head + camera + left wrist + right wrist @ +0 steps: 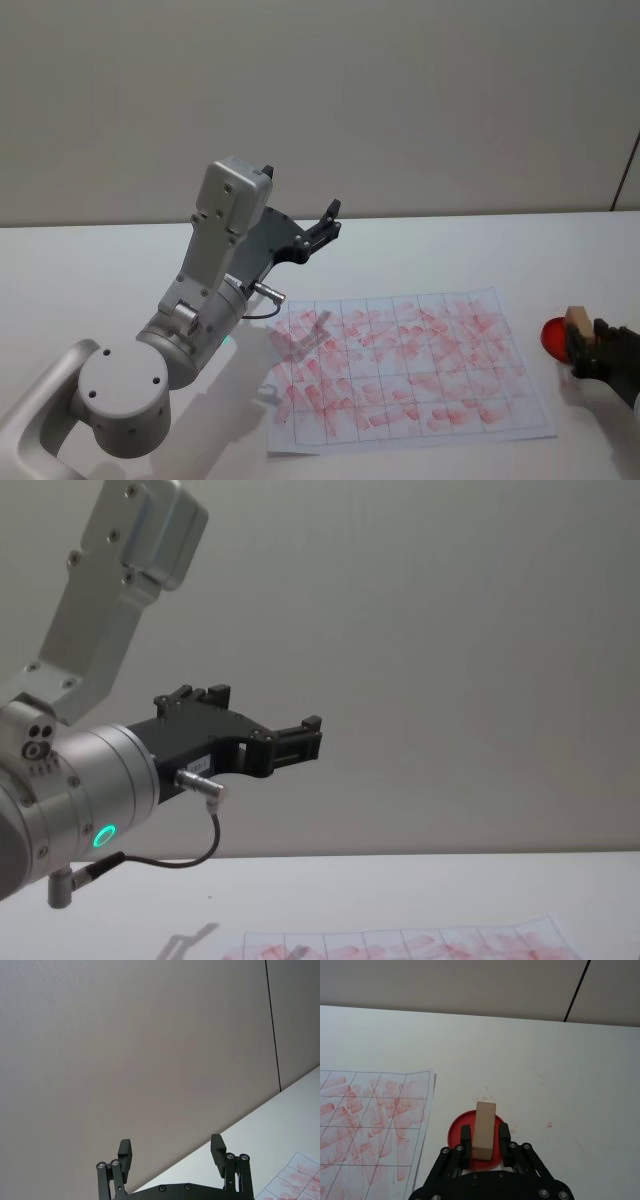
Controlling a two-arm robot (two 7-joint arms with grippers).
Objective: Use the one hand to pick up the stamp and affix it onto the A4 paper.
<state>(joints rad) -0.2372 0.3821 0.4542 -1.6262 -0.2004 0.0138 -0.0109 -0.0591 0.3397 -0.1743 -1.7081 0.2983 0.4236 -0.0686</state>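
Stamp (pixel 483 1130), a pale wooden block, stands upright on the red ink pad (pixel 455 1132) at the right edge of the head view. The right tool (pixel 485 1132) is closing around it, just right of the A4 paper (pixel 400 370) on the white surface (pixel 570 1085). The left tool (pixel 170 1146) hangs raised near mid-frame, fingers spread.

Your backdrop holds:
- One white table (pixel 420 260), matte, spreading all around the right gripper (pixel 484 1131).
- One plain grey-beige wall (pixel 320 100), beyond the gripper.
- One dark vertical seam (pixel 625 175) in that wall, ahead of the gripper, rightward.
- Light: even, soft.
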